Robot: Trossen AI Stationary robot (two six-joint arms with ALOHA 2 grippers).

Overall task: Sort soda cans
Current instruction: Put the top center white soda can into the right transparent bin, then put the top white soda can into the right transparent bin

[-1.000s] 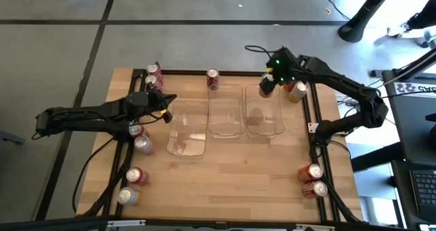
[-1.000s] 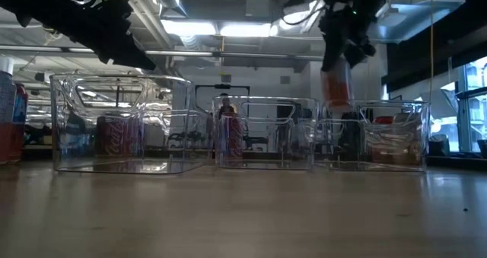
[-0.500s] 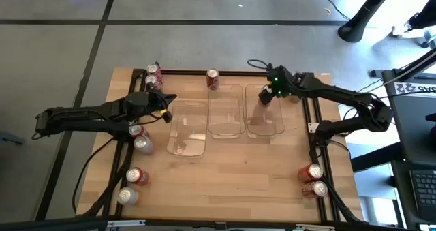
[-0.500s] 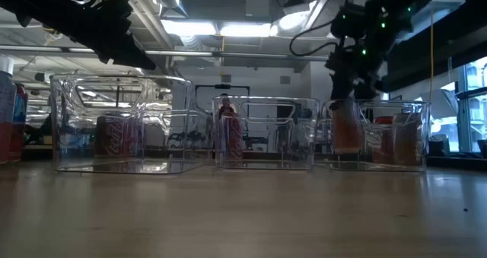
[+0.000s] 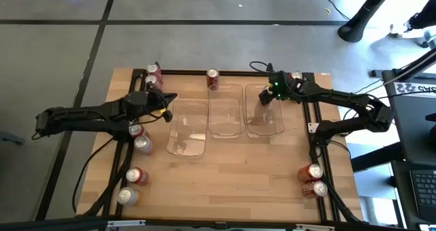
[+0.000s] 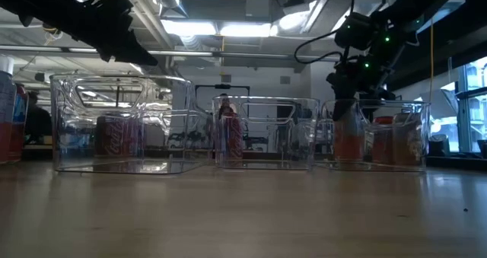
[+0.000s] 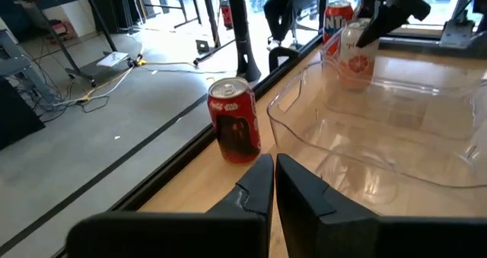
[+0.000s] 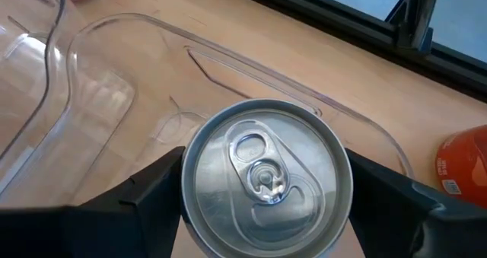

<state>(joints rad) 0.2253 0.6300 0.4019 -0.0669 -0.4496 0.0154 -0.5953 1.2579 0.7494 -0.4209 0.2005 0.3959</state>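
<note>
Right gripper (image 5: 265, 96): can (image 8: 265, 176) clasped inside right tray (image 5: 272, 130), upper right | left gripper (image 5: 165, 107): closed, nothing held.

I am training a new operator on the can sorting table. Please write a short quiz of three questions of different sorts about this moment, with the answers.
1. True or false: the right gripper holds a can inside the right clear tray.
2. Multiple choice: the left gripper is (A) shut on a can, (B) shut and empty, (C) wide open.
3. Short answer: how many cans stand at the table's near right corner in the high view?

Key:
1. True; its fingers sit on both sides of the can, which is low in the tray.
2. B; a red can stands ahead of it, untouched.
3. Two.
</note>
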